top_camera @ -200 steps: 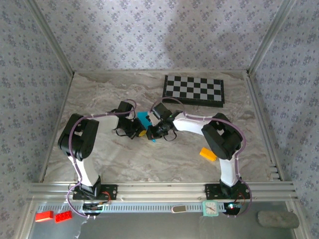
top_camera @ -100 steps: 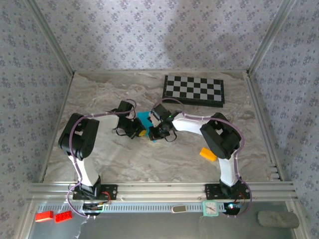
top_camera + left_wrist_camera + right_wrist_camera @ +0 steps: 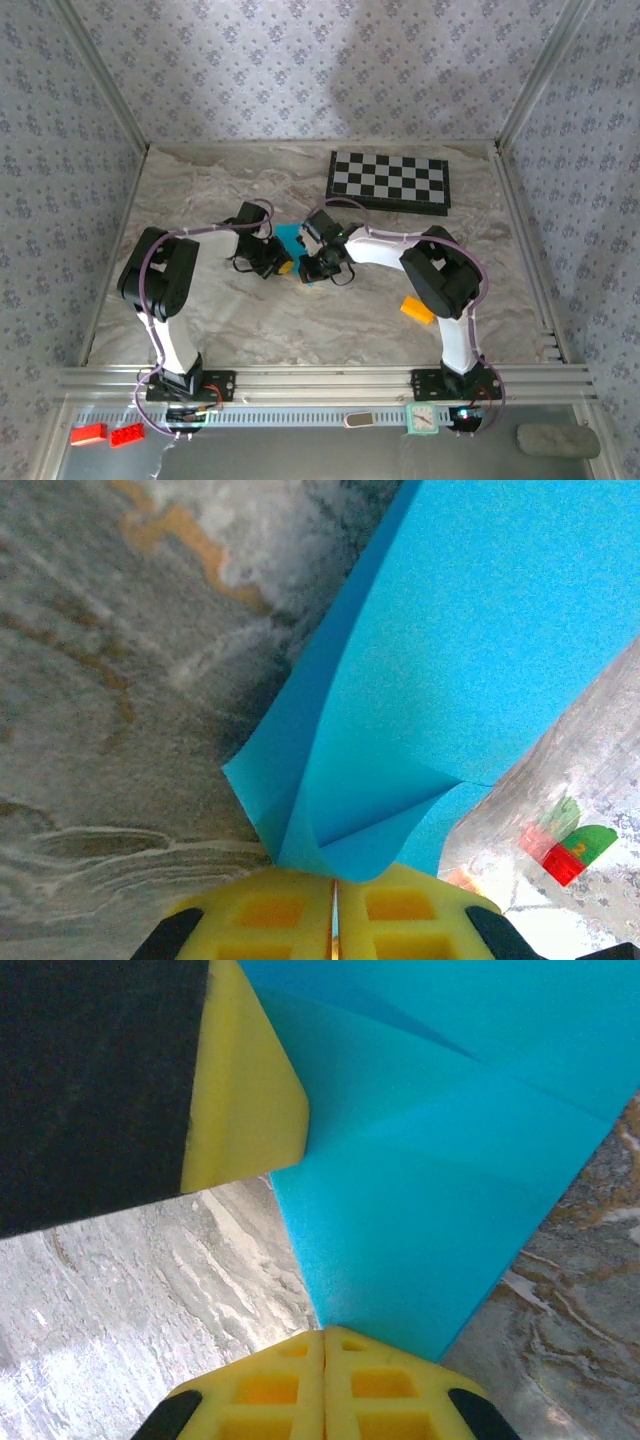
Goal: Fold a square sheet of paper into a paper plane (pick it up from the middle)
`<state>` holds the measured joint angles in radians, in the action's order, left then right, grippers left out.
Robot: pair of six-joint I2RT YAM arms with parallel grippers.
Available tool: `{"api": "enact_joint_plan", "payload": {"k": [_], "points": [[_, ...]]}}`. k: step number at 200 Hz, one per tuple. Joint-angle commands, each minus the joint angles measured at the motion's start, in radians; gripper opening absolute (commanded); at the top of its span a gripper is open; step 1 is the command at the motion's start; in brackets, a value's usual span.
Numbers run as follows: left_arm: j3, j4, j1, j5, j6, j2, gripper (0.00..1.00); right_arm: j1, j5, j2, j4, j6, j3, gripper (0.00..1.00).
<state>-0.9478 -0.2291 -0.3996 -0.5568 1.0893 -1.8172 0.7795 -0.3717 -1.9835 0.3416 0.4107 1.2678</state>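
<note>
- Comparing with a second back, little changes: the right arm [image 3: 440,272] leans slightly leftward in the top view, while the grippers stay at centre frame.
- That stillness suggests a crease being held; the square sheet of paper [image 3: 290,240] is partly folded, not yet a dart.
- Left gripper [image 3: 334,900], jaws pressed together, pinches a curled corner at the bottom of its view.
- Right gripper [image 3: 323,1360] presses down on a pointed corner, with the sheet fanning toward the upper right.

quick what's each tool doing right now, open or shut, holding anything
left tool: closed, pinching the folded cyan paper
right tool: closed, holding nothing, pressing on a corner of the same paper
</note>
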Motion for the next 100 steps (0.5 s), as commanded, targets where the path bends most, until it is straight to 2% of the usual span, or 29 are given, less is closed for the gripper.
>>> {"api": "enact_joint_plan", "payload": {"k": [1,100], "points": [[0.017,-0.091,0.003,0.070,-0.006,-0.053,0.10,0.003,-0.024,-0.018,0.055,-0.006,0.021,0.08],[0.024,-0.095,0.008,0.080,-0.003,-0.057,0.10,-0.002,-0.032,-0.010,0.079,-0.015,-0.044,0.08]]}}
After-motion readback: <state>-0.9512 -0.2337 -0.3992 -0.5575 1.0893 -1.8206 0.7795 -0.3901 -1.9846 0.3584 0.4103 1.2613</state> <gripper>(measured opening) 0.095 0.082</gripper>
